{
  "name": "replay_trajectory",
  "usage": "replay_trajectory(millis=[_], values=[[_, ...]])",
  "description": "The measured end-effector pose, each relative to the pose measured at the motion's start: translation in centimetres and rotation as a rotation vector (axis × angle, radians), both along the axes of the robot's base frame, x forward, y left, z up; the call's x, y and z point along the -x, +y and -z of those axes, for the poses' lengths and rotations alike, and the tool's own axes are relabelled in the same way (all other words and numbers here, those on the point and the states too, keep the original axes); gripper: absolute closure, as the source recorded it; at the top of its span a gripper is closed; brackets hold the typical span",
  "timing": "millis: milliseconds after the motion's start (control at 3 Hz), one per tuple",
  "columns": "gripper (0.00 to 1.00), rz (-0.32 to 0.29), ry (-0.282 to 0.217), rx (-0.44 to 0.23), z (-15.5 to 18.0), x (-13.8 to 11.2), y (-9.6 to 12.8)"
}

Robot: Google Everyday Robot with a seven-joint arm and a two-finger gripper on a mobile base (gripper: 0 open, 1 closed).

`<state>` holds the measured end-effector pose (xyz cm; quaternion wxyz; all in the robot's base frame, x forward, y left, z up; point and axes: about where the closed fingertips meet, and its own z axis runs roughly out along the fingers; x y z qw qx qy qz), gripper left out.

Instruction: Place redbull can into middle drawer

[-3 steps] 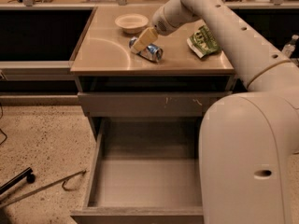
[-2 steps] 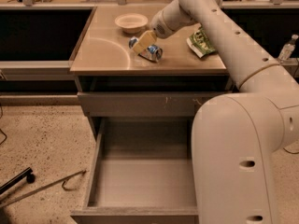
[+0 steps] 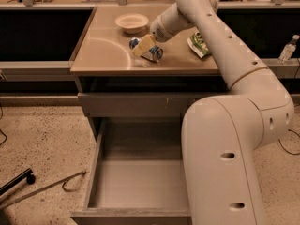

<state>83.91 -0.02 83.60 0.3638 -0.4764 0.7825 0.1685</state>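
Note:
The redbull can [image 3: 153, 54] lies on its side on the tan countertop [image 3: 103, 55], blue and silver, near the centre. My gripper [image 3: 144, 46] reaches down from the back right and sits right at the can, its tan tip lying across the can's middle. The can rests on the countertop. The middle drawer [image 3: 136, 182] is pulled open below, a deep grey-brown box with a bare floor. Its right part is hidden behind my arm's big white body [image 3: 225, 163].
A round cream bowl [image 3: 132, 21] stands at the back of the countertop. A green and white snack bag [image 3: 199, 43] lies to the can's right. The top drawer front [image 3: 131, 104] is closed. A water bottle [image 3: 287, 48] stands far right. A dark rod [image 3: 42, 189] lies on the floor left.
My gripper stays at the can, which has not moved on the countertop. My arm's white body has shifted a little to the left in view.

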Motion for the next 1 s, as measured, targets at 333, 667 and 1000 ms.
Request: replay_trajectory(millis=[333,667,1000], values=[[0.15,0.002,0.026,0.006,0.78,0.07,-0.2],[0.4,0.002,0.027,0.006,0.82,0.08,-0.19],[0.62,0.002,0.027,0.006,0.82,0.08,-0.19]])
